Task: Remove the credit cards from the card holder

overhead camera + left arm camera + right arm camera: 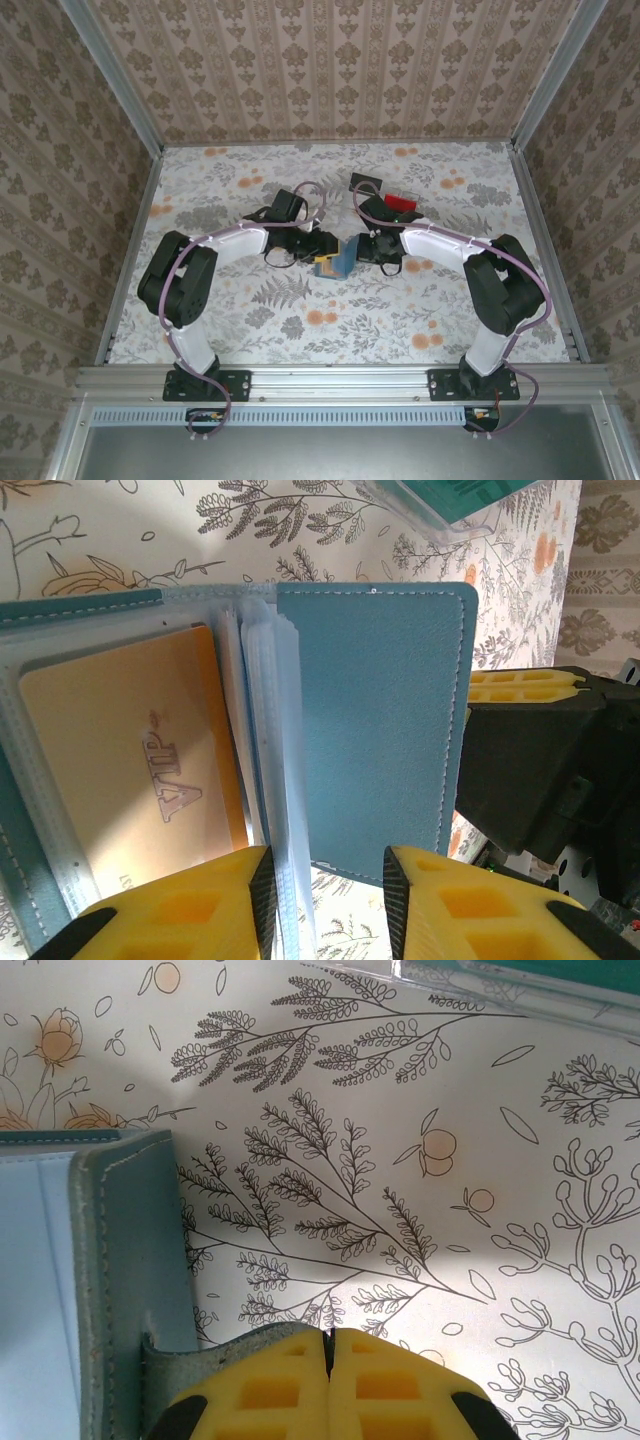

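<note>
The teal card holder (335,262) lies open between the two grippers at the table's middle. In the left wrist view its right panel (380,720) is plain teal, and an orange-tan credit card (120,770) marked VIP sits in a clear pocket on the left panel. Clear sleeves (268,730) stand up along the spine. My left gripper (327,868) is open at the holder's near edge, the sleeves' edge resting against its left pad. My right gripper (329,1338) is shut on a teal flap at the edge of the card holder (130,1250).
A clear plastic tray (450,510) with a teal block in it stands just beyond the holder; its rim (500,985) crosses the top of the right wrist view. A red block (400,203) lies behind the right arm. Patterned walls close in the table.
</note>
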You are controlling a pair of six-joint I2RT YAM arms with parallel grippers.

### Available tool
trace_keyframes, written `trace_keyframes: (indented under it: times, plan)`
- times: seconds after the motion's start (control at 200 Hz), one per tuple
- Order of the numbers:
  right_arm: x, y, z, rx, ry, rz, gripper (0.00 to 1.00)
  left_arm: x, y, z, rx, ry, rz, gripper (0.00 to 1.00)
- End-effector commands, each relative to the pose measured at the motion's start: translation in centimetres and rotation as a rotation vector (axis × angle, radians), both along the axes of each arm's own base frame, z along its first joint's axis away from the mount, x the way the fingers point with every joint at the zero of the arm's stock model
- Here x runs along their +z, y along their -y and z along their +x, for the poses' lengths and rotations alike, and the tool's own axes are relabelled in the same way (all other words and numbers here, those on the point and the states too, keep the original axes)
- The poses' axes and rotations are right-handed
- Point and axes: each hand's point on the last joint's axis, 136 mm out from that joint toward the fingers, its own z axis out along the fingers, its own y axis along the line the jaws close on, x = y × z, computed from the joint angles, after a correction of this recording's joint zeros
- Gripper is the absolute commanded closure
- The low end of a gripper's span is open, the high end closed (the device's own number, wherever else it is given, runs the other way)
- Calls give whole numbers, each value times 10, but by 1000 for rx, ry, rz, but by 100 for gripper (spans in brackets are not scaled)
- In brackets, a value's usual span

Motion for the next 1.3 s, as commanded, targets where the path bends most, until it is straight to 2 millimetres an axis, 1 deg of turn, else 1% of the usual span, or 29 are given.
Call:
trace_keyframes:
  times: [0.0,0.12,0.315,0.415,0.47,0.59,0.655,0.79,0.86,0.89,1.02,1.185,1.245,1.295]
  plan:
    - [-9,-2,-3,7,-22,9,99,-4,3,-1,-20,-2,25,65]
    - [-9,-3,-3,8,-22,9,99,-7,4,-1,-22,-10,32,67]
    - [-9,-3,-3,10,-24,10,99,-14,0,0,-16,-14,77,76]
    - [-7,-3,-3,11,-21,15,100,-16,-1,-1,-17,-19,86,76]
    - [-7,-3,-4,11,-21,15,99,-16,-2,-1,-19,-18,89,76]
    - [-7,-4,-3,12,-19,16,100,-7,-4,-2,-40,10,96,77]
    - [-7,-4,-3,12,-20,16,100,-6,-10,2,-30,40,136,81]
    - [-6,-7,-3,19,-19,33,100,-3,-8,2,-39,43,123,93]
    - [-4,-13,-2,32,-14,67,100,-5,-9,3,-35,41,130,97]
    - [-3,-16,-2,37,-13,80,100,-5,-9,3,-35,42,130,100]
    - [3,-38,-2,85,-11,197,100,1,-13,3,-37,54,129,100]
    - [18,-79,-5,179,-13,389,99,15,-28,1,-20,80,124,100]
    - [23,-89,-5,199,-12,435,100,20,-33,0,-18,85,119,100]
    - [24,-93,-4,203,-11,455,99,22,-37,-1,-14,89,119,100]
